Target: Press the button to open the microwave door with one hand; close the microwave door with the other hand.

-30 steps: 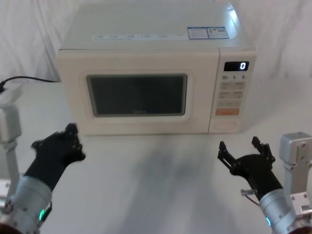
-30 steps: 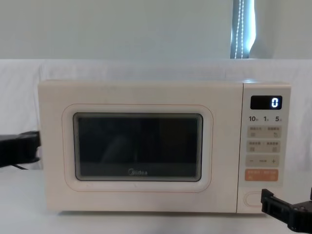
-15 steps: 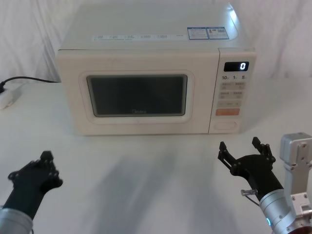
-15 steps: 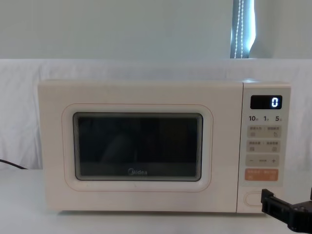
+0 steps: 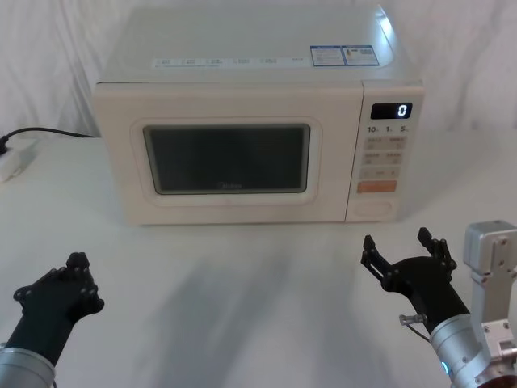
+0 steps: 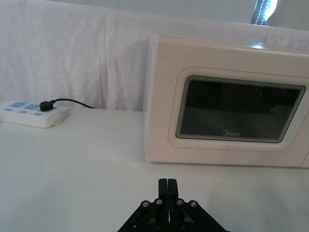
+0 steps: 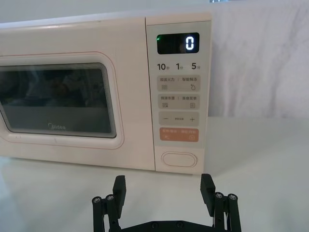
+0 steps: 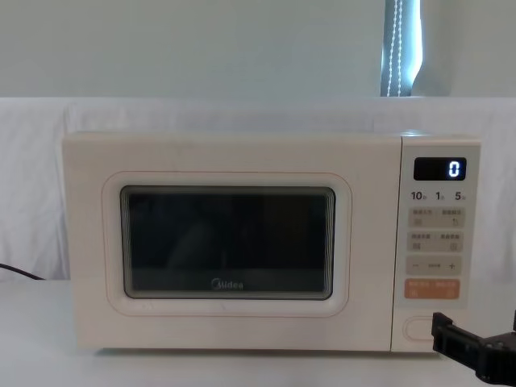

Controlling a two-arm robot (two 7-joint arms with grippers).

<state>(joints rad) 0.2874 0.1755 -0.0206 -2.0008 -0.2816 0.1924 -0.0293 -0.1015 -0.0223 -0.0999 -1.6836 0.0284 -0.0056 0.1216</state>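
The microwave door sits flush; the button, at twelve o'clock from the wide-spread right end effector, awaits pressing; left end effector pinched together.

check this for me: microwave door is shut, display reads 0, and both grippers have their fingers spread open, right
Not quite. The microwave door is shut and the display reads 0, but only the right gripper is open. The left wrist view shows the left gripper shut.
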